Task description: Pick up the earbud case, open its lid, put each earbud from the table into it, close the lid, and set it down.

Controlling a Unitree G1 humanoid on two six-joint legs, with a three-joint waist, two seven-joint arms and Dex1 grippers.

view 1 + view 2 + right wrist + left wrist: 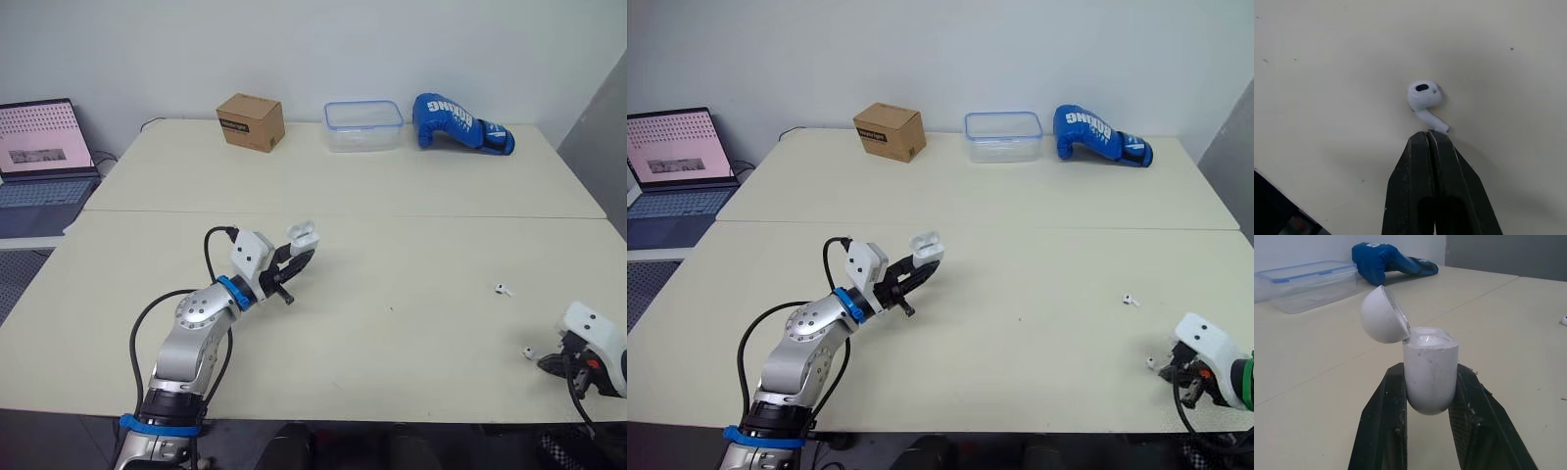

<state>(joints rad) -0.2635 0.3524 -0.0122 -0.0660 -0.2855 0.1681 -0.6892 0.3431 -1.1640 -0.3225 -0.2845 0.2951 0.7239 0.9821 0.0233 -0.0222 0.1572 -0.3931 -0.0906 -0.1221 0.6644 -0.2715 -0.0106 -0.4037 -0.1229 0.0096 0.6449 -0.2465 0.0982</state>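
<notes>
My left gripper (298, 257) is shut on the white earbud case (1430, 368), holding it above the table at centre left. The case's lid (1382, 315) is flipped open. One white earbud (504, 290) lies on the table at the right. A second earbud (1425, 100) lies near the table's front right edge, just past the tips of my right gripper (1429, 136), whose fingers are shut together with nothing between them. In the left eye view that earbud (528, 353) sits just left of the right gripper.
At the back of the table stand a cardboard box (251, 121), a clear plastic container (363, 126) and a blue boxing glove (458, 124). A laptop (41, 157) sits on a side surface at the far left.
</notes>
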